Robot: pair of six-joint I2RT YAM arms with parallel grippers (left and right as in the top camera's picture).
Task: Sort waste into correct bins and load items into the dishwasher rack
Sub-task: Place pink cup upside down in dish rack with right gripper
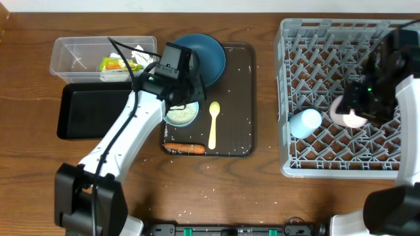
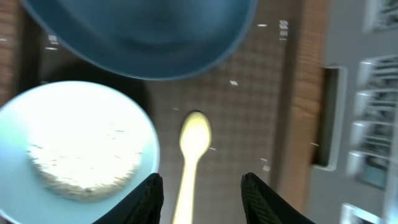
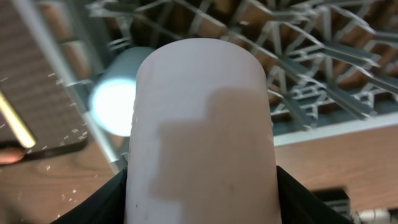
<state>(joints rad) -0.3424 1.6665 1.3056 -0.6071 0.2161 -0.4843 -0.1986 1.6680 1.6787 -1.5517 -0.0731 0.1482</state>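
Hovering over the dark brown serving tray point(image 1: 239, 85), the left gripper point(image 2: 200, 190) has its jaws apart, and the pale yellow spoon point(image 2: 191, 155) lies on the tray in the gap beneath them. The light blue bowl point(image 2: 74, 124), holding a patch of rice, sits just beside the spoon, with the dark blue plate point(image 2: 137, 37) beyond both. An orange carrot stick point(image 1: 185, 149) lies at the tray's near edge. The clear box point(image 1: 79, 52) holds a yellow wrapper point(image 1: 115, 64) and white paper point(image 1: 143, 54); the black tray point(image 1: 88, 111) sits just beside it. Over the grey dishwasher rack point(image 1: 315, 33), the right gripper point(image 3: 202, 199) is clamped on the pink cup point(image 3: 202, 112). The light blue cup point(image 1: 305, 122) lies on its side in the rack, by the wall nearest the serving tray. Loose rice grains point(image 1: 203, 195) dot the table.
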